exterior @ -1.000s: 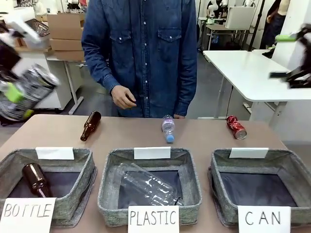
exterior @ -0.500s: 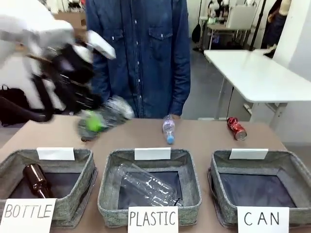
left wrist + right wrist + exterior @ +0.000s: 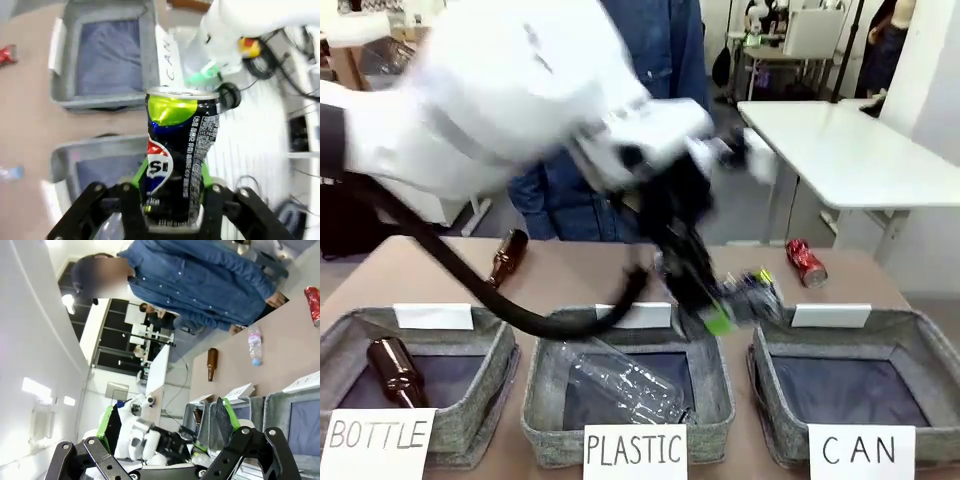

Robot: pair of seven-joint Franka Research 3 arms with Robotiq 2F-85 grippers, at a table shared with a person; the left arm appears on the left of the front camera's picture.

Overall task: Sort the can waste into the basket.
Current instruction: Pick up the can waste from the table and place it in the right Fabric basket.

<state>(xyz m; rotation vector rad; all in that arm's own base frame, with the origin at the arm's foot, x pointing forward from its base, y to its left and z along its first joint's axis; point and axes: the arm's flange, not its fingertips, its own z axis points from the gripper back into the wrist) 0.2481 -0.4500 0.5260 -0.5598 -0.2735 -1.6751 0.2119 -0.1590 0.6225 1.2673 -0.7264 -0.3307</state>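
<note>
— Where's the dark Pepsi can (image 3: 180, 145)?
— Clamped in the left gripper (image 3: 172, 172), near the CAN basket (image 3: 930, 345) (the red can (image 3: 806, 262) lies on the table (image 3: 580, 275) beyond). The right gripper (image 3: 165, 407) stands wide apart.

CAN basket (image 3: 918, 330) mouth open, left arm (image 3: 500, 110) across middle

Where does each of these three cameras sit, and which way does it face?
Front: fixed between the arms, facing across the table at the person; left arm reaches across.
Left wrist: on the arm, looking along the left pincer, shut on the dark can, toward the CAN basket.
Right wrist: rolled sideways, looking past the open right pincer at the table.
All three share the red can.
</note>
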